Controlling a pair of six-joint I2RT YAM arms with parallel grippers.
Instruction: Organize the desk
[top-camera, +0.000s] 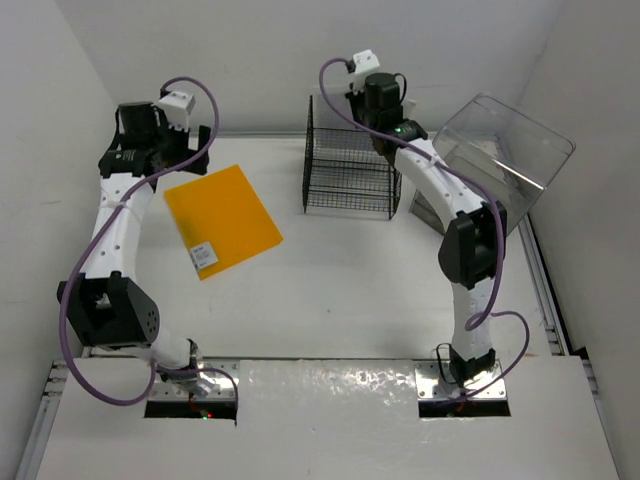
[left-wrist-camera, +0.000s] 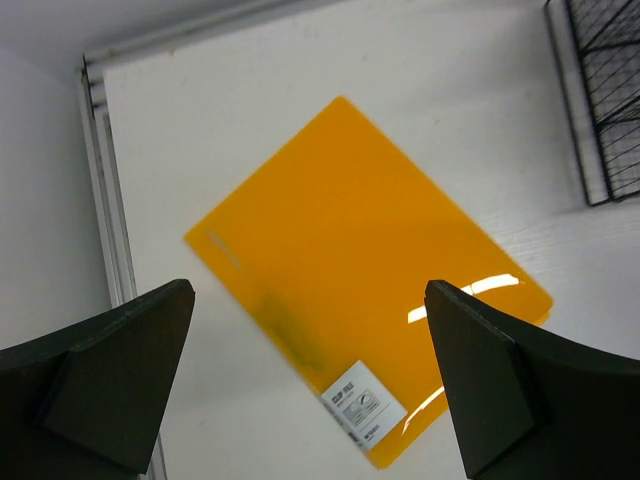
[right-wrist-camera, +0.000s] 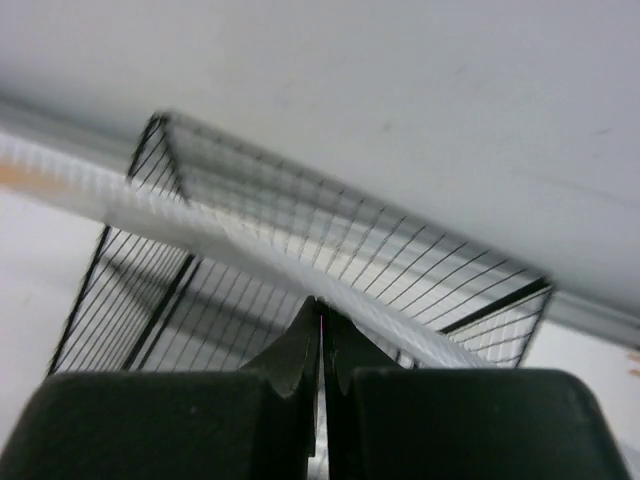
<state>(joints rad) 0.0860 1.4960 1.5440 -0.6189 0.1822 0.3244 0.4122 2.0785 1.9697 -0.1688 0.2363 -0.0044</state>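
Observation:
An orange plastic folder (top-camera: 222, 218) with a white label lies flat on the left part of the white desk (top-camera: 340, 300). My left gripper (top-camera: 195, 140) hovers above the folder's far left corner, open and empty. In the left wrist view the folder (left-wrist-camera: 360, 270) shows between the wide-open fingers (left-wrist-camera: 120, 360) of this gripper (left-wrist-camera: 310, 290). My right gripper (top-camera: 360, 106) is at the top right edge of the black wire-mesh rack (top-camera: 347, 170). Its jaws (right-wrist-camera: 321, 310) are pressed together on a thin translucent white sheet (right-wrist-camera: 200, 225) seen edge-on over the rack (right-wrist-camera: 110, 300).
A clear plastic drawer box (top-camera: 500, 150) stands at the back right, beside the rack. The rack's corner shows in the left wrist view (left-wrist-camera: 605, 90). Silver rails (left-wrist-camera: 105, 200) edge the desk, with white walls close behind and to the sides.

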